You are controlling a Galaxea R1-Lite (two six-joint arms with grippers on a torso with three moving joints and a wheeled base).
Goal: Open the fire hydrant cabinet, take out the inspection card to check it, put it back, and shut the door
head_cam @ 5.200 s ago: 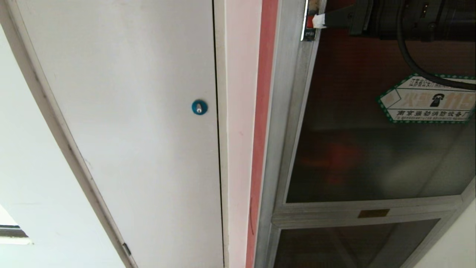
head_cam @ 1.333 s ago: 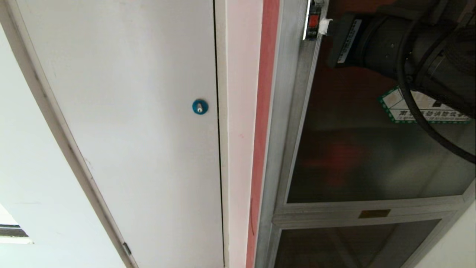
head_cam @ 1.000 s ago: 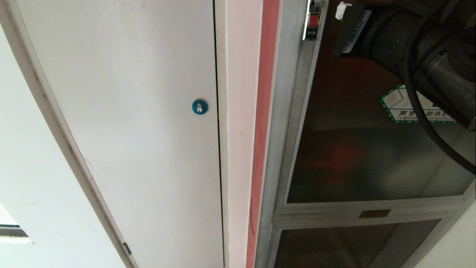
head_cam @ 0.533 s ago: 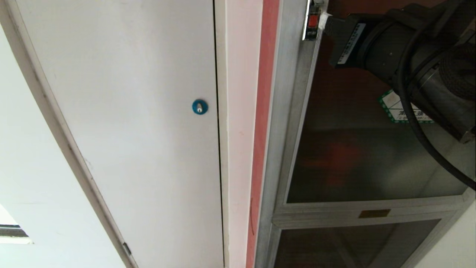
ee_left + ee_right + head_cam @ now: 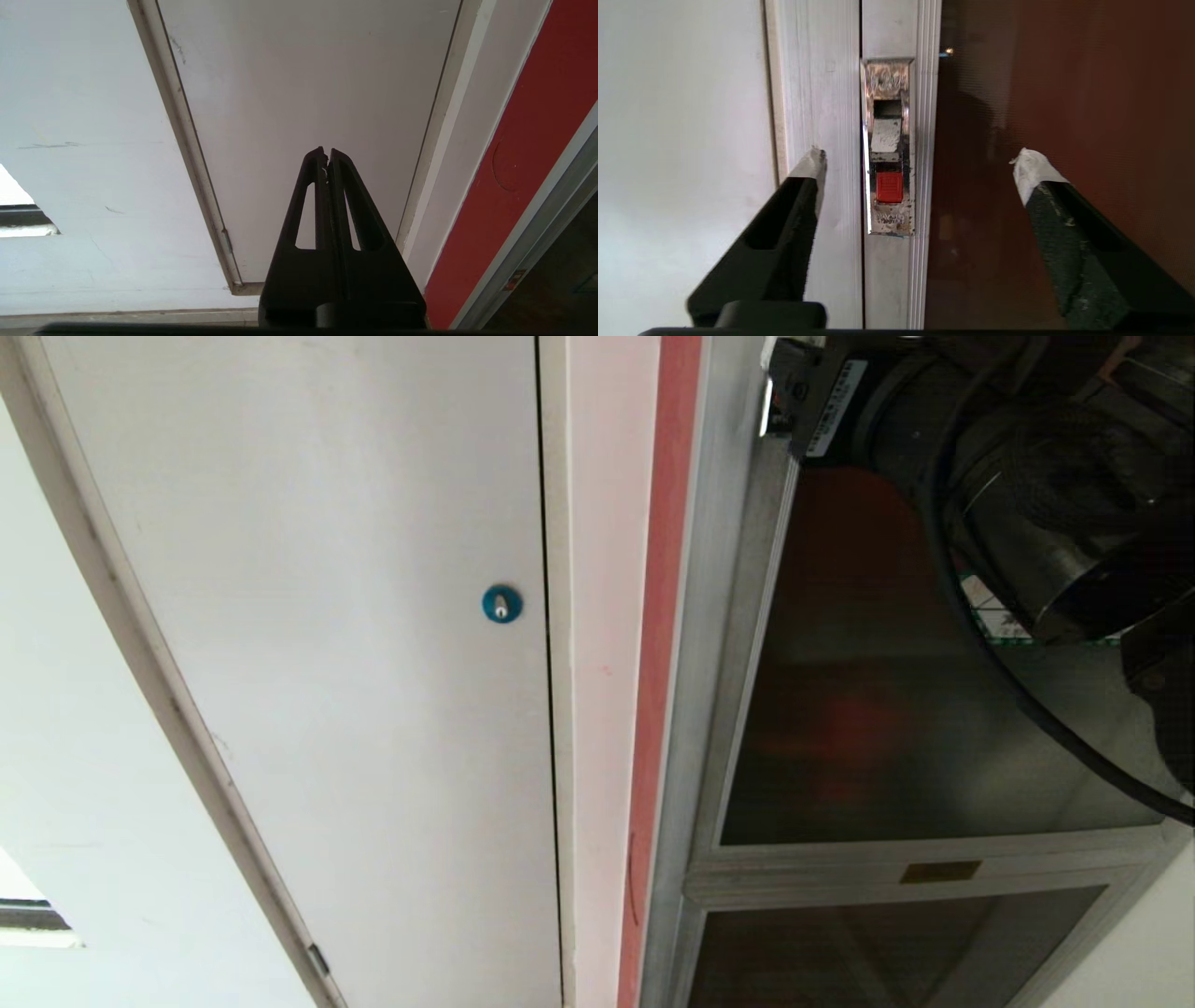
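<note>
On the far left we saw white wall [image 5: 56, 728], then a plain white door [image 5: 327, 616] with a round blue lock [image 5: 501, 604]. The left pincer [image 5: 327, 156] sat before the lower part of that door, its fingers pressed together and holding nothing. Right of the door came a pale strip and a red band [image 5: 658, 644], then the silver frame of the cabinet [image 5: 714, 616].

The door [image 5: 887, 709] of dark glass was shut in that frame, only a dim red glow showing through it; we could not make out the card or anything else inside. The right arm [image 5: 1027, 476] crossed the upper corner and covered nearly all of the green-edged sticker [image 5: 994, 616], and its pincer hid most of the latch. From the wrist we saw the metal latch [image 5: 889, 144] with its red button [image 5: 889, 186] set in the frame. The right pincer [image 5: 920, 163] stood wide apart, empty, one taped fingertip [image 5: 813, 161] before the frame, the other before the glass. A smaller glass door [image 5: 887, 947] lay below.
</note>
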